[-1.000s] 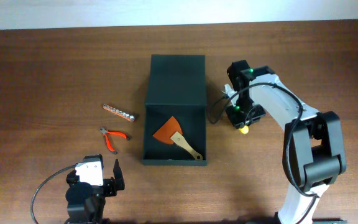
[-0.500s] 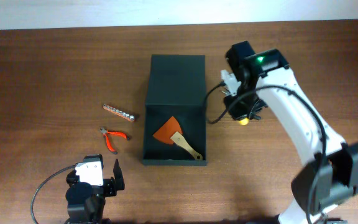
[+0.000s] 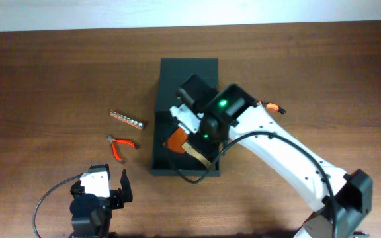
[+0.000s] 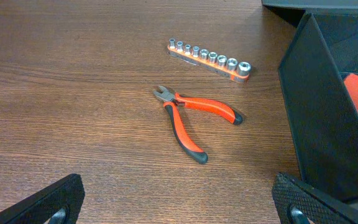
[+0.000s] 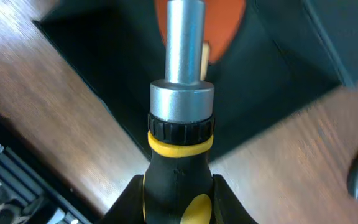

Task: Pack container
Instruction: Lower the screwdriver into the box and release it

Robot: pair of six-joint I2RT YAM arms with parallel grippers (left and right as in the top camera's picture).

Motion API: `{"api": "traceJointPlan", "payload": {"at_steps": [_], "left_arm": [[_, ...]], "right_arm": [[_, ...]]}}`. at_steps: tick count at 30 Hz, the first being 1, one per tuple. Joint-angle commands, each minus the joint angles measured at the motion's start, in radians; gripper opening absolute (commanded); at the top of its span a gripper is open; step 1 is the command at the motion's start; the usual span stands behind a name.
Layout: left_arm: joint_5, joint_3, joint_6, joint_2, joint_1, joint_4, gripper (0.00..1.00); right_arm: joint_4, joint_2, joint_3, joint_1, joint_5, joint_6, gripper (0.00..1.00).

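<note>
1. Now, the container stands in the middle of the table, its flap lid lying open toward the far side. An orange scraper with a wooden handle lies on its floor.
2. Above the open box hangs the right gripper, its fingers closed on the black and yellow handle of a screwdriver. The metal shaft lies about level above the box, toward the scraper.
3. I judge the step in hand to be putting the screwdriver inside. To do it well, the arm should go low before letting go, so the tool does not drop or bounce. It is better to lay the tool on the bare floor beside the scraper, not on it, with the shaft away from the walls.
4. Left of the box, on the table, lie red pliers and a rail of sockets, apart from each other and not yet packed.
5. Near the front edge waits the left gripper, its fingers wide apart and holding nothing.
</note>
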State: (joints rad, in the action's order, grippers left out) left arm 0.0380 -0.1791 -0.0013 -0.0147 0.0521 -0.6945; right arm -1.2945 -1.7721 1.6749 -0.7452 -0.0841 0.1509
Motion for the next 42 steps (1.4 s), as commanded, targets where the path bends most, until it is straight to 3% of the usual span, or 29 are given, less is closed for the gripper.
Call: {"api": "traceJointPlan", "payload": {"at_steps": [1,20,21,27,32,37,42], "left_arm": [[0.000,0.006,-0.010,0.010,0.005,0.002,0.99],[0.000,0.006,-0.010,0.010,0.005,0.002,0.99],[0.000,0.006,-0.010,0.010,0.005,0.002,0.99],[0.000,0.006,-0.010,0.010,0.005,0.002,0.99],[0.000,0.006,-0.010,0.010,0.005,0.002,0.99],[0.000,0.006,-0.010,0.010,0.005,0.002,0.99],[0.000,0.006,-0.010,0.010,0.005,0.002,0.99]], "right_arm": [[0.039,-0.034,-0.030,-0.017,-0.011,0.017,0.23],[0.444,-0.068,-0.415,-0.021,-0.017,0.017,0.25],[0.448,-0.068,-0.416,-0.021,-0.017,0.017,0.37],[0.461,-0.068,-0.416,-0.021,-0.017,0.017,0.53],[0.465,-0.067,-0.395,-0.021,-0.017,0.016,0.56],[0.397,-0.035,-0.253,-0.021,-0.017,0.005,0.64],[0.240,0.039,-0.054,0.011,0.127,0.005,0.87]]}}
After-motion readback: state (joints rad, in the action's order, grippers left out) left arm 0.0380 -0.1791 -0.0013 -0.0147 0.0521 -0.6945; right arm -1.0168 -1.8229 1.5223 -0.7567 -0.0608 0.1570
